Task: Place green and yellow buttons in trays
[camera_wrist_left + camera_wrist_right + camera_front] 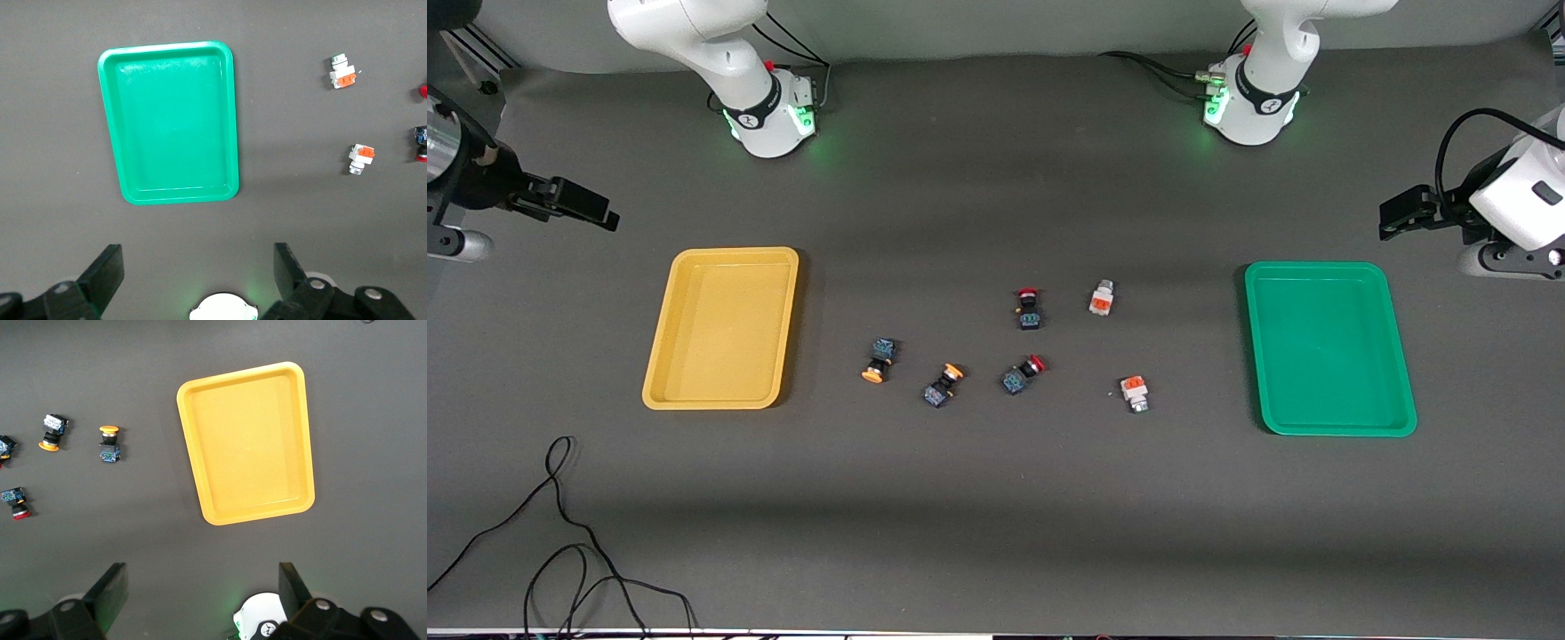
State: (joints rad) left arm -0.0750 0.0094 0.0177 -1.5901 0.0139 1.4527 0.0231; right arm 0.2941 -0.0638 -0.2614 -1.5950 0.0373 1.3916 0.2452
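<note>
Two black buttons with orange-yellow caps (878, 360) (943, 384) lie on the mat beside the yellow tray (725, 329); the right wrist view shows them (109, 443) (52, 431) and that tray (250, 443). Two white-grey buttons with orange blocks (1103, 298) (1135, 393) lie toward the green tray (1329, 347), which shows with them (343, 72) (361, 159) in the left wrist view (167, 120). Both trays hold nothing. My left gripper (198, 257) hangs open over the mat at the left arm's end (1400, 213). My right gripper (203, 577) hangs open at the right arm's end (578, 203).
Two black buttons with red caps (1029, 308) (1022, 374) lie among the others in the middle of the mat. A loose black cable (560, 533) curls near the front edge at the right arm's end. The arm bases (769, 116) (1249, 107) stand along the back.
</note>
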